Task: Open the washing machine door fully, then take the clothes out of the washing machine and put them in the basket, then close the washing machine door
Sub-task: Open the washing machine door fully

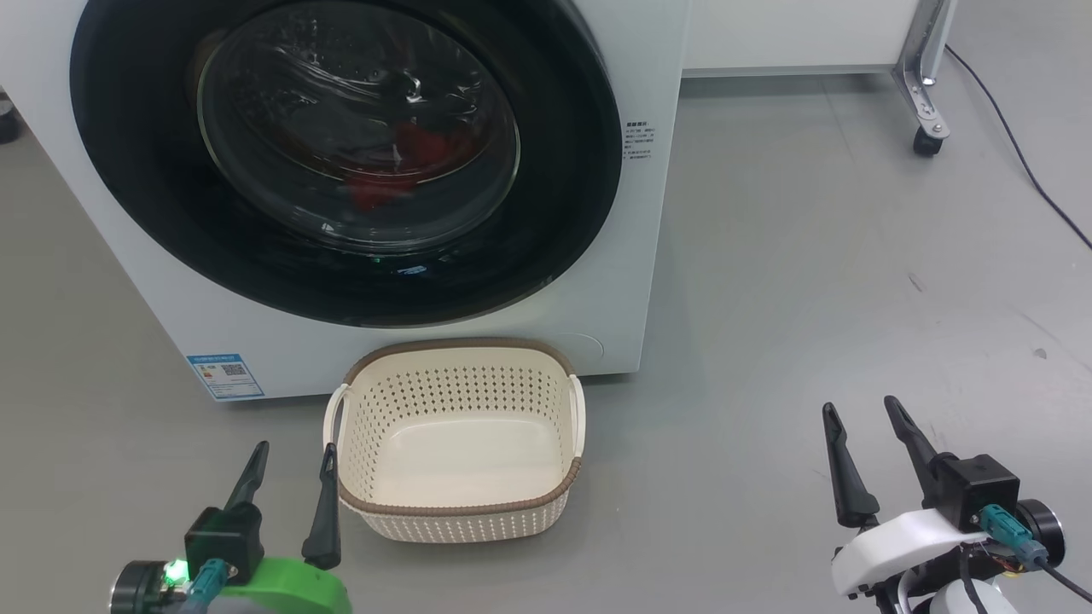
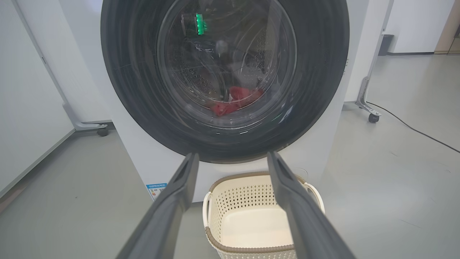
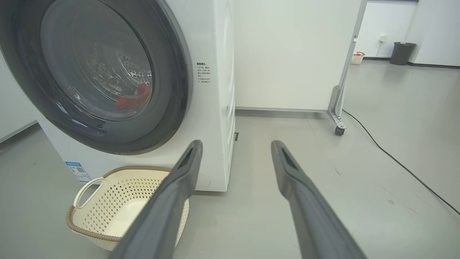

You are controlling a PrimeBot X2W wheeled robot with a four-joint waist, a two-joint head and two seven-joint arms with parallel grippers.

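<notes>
jaws spread wide and empty on both arms; the washing machine door (image 1: 136,170) is shut on the washing machine (image 1: 631,273), red clothes (image 1: 384,183) lie behind its glass, the basket (image 1: 461,516) sits bare on the floor below. every step looks still to do.

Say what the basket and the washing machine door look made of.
Basket: likely moulded plastic, matte cream, regular holes; brown woven-look rim. Washing machine door: glossy black ring, likely plastic, around a bulging clear window, seemingly glass, with sharp reflections.
</notes>
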